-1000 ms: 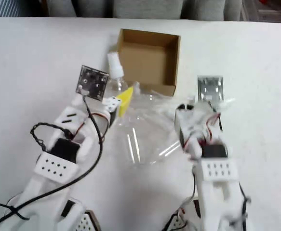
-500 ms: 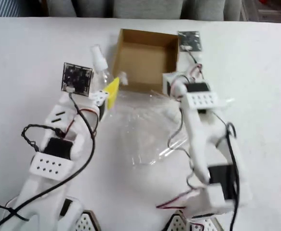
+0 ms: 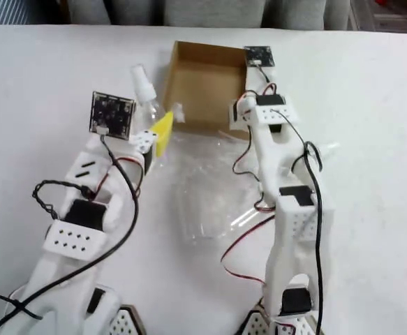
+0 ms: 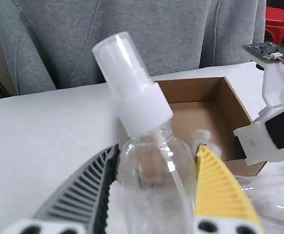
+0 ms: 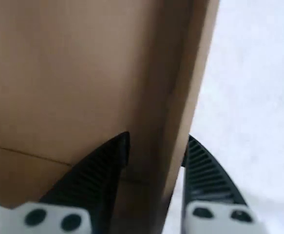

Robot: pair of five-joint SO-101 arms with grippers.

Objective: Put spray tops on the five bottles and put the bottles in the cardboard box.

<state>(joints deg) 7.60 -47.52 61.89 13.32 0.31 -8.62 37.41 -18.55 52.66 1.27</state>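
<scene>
cardboard box (image 3: 213, 87): plain brown walls, nothing to read.
bottle (image 4: 154, 170): clear, no label to read.
spray top (image 4: 132, 83): plain white.
circuit board (image 3: 112, 113): perhaps fine markings, too small to read.
table (image 3: 49, 70): plain white.

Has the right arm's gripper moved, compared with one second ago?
Yes. The right gripper moved toward the far edge of the table: from beside the brown cardboard box, at its near right corner, to its right wall, now between the fingers.
</scene>
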